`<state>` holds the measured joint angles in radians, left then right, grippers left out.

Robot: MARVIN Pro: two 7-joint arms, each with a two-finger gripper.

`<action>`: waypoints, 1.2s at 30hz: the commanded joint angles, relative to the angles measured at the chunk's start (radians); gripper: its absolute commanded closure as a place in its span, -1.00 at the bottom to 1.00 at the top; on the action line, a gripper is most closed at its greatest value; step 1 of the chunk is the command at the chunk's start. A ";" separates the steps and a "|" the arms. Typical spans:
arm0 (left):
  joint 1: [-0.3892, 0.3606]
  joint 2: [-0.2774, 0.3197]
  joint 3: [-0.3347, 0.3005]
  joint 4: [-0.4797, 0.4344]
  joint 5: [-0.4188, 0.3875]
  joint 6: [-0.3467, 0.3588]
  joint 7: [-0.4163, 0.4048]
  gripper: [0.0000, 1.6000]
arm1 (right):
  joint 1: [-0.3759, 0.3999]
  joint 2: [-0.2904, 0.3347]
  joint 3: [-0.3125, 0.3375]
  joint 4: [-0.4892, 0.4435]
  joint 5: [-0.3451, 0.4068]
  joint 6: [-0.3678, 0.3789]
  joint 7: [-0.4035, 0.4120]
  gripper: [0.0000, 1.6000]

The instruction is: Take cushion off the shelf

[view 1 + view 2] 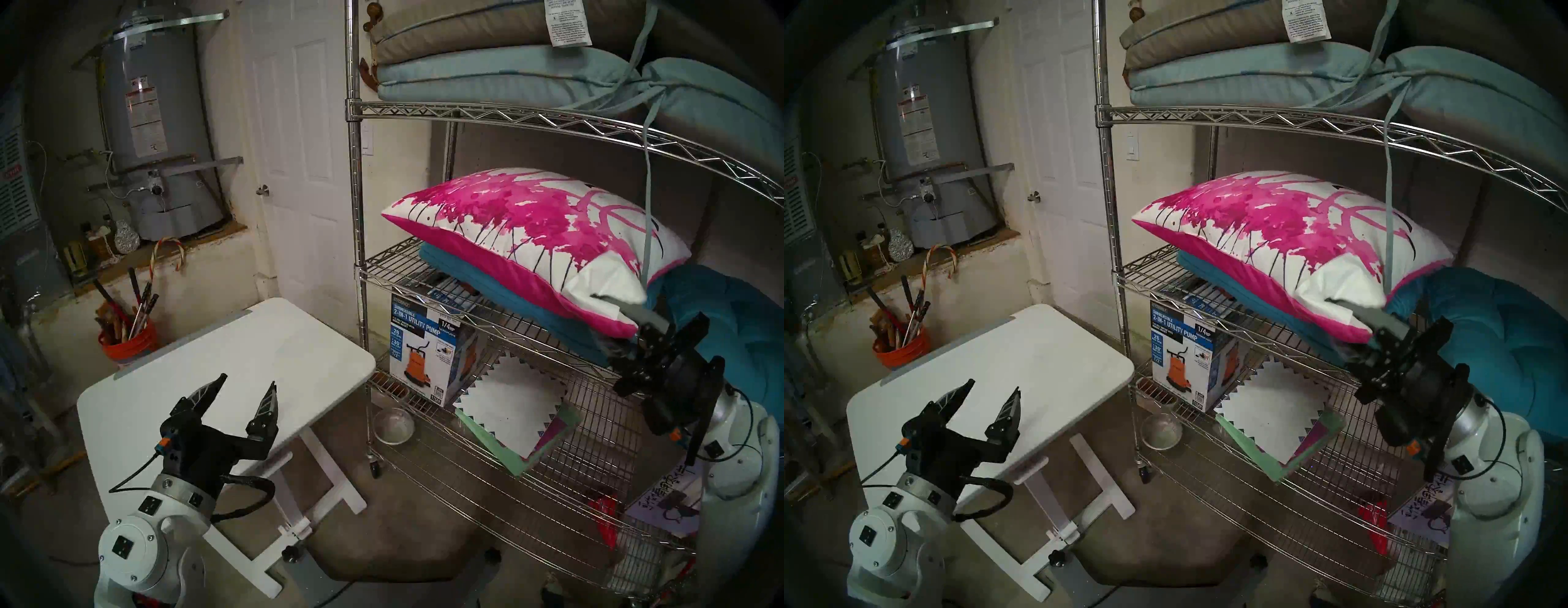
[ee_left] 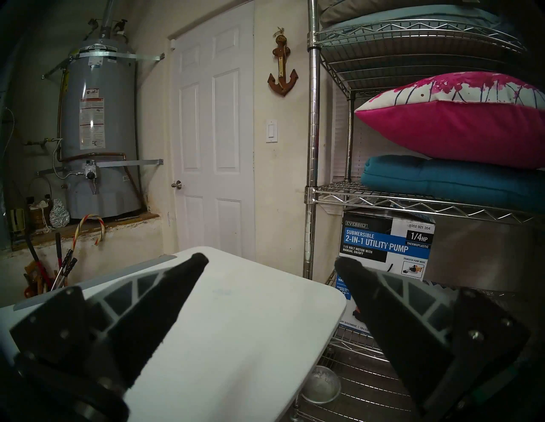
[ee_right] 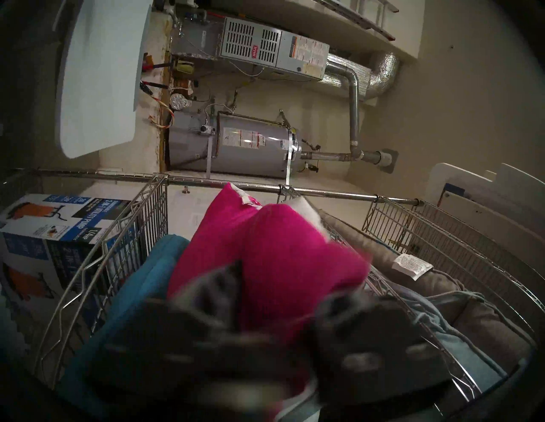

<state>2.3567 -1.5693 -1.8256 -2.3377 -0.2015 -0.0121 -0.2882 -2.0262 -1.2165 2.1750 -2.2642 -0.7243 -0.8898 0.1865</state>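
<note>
1. Nearest to the head camera was the left tool, with its two black ribbed fingers spread wide and nothing between them. It pointed level over the white worktop and was well apart from the shelf, so I judge it only waited, perhaps to help later.
2. The right tool was closed tight on the near corner of the cushion, where the white front and the magenta back meet. In the right wrist view the magenta cloth bulged between the blurred fingers. A corner was probably chosen because the plump body is too thick for the jaws.
3. The cushion lay on the middle tier of the shelf, on top of a teal seat cushion, with its near corner over the front edge. It was soft and full, with pink splashes and thin dark lines on the white side, and smooth cloth on the back.
4. The shelf was of shiny chrome wire with round posts. The open grid could catch cloth, so a pull outward needs care.
5. Above it lay flat pale blue and tan pads; one thin tie string hung down across the cushion.
6. Below stood a cardboard pump box.
</note>
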 commanded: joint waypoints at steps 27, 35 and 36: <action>-0.001 -0.002 0.000 -0.021 0.001 -0.002 0.002 -1.00 | -0.032 -0.045 0.076 -0.022 0.017 -0.033 -0.036 -1.00; 0.000 -0.002 0.000 -0.021 0.001 -0.002 0.002 -1.00 | -0.031 -0.056 0.055 -0.036 0.007 -0.022 -0.032 -1.00; 0.000 -0.002 0.000 -0.021 0.001 -0.002 0.002 -1.00 | -0.031 -0.056 0.055 -0.036 0.007 -0.021 -0.032 -1.00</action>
<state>2.3568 -1.5693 -1.8256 -2.3378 -0.2015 -0.0121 -0.2881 -2.0603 -1.2657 2.2351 -2.2736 -0.7270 -0.9201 0.1583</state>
